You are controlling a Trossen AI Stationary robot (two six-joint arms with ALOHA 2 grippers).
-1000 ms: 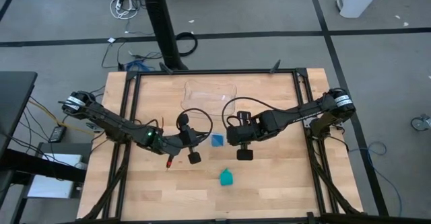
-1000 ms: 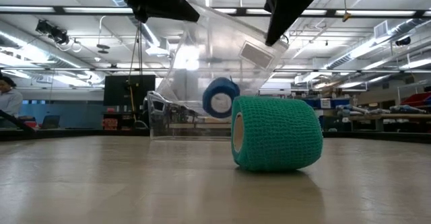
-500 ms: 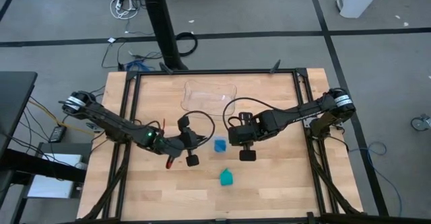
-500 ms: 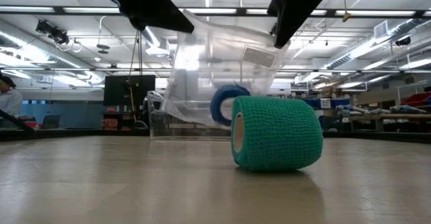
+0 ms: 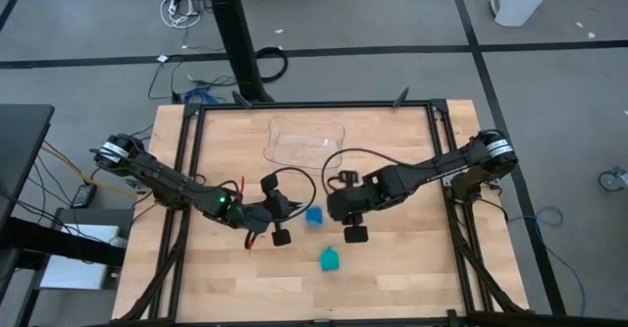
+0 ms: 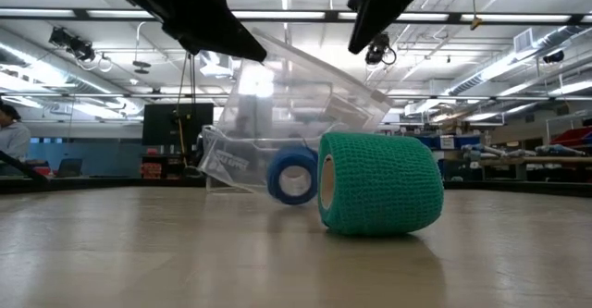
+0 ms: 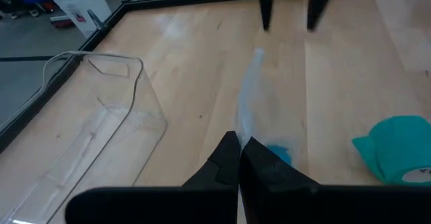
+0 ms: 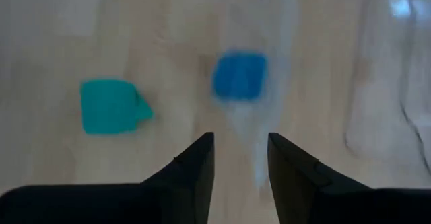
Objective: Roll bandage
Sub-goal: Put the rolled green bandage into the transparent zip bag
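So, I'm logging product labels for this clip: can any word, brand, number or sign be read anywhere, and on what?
None can be read.
Clear plastic package: a pale label patch and faint print, too blurred to read.
Teal bandage: no print visible.
Blue roll: no print visible.
White container off the table: a dark and red mark, too small to read.

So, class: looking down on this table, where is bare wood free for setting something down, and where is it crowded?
Free: the near strip of table below the teal bandage, and both far corners beside the clear tray. Crowded: the middle, where the left gripper and right gripper flank the blue roll, with the bandage just in front.
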